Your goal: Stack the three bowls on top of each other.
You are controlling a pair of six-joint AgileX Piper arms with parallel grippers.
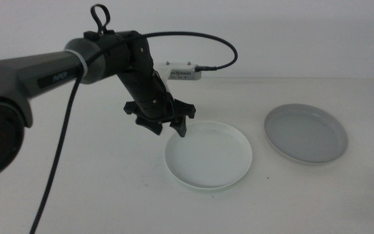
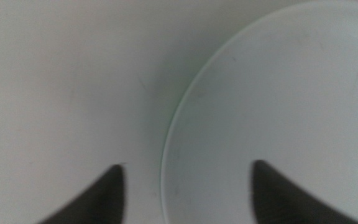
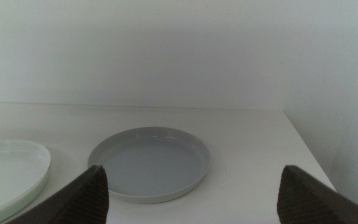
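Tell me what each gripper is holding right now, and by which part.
Nothing is held. The left gripper hangs open over the far-left rim of the white bowl, one jaw on each side. The right gripper is open, facing the grey bowl.

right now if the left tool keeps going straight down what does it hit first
Most likely the far-left rim of the white bowl: the left tool is open, straddling that edge. Depth is unclear.

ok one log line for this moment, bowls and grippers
left gripper: open, straddling white bowl rim | right gripper: open, waiting, facing grey bowl | grey bowl: apart, unstacked | green bowl: edge under white, unclear
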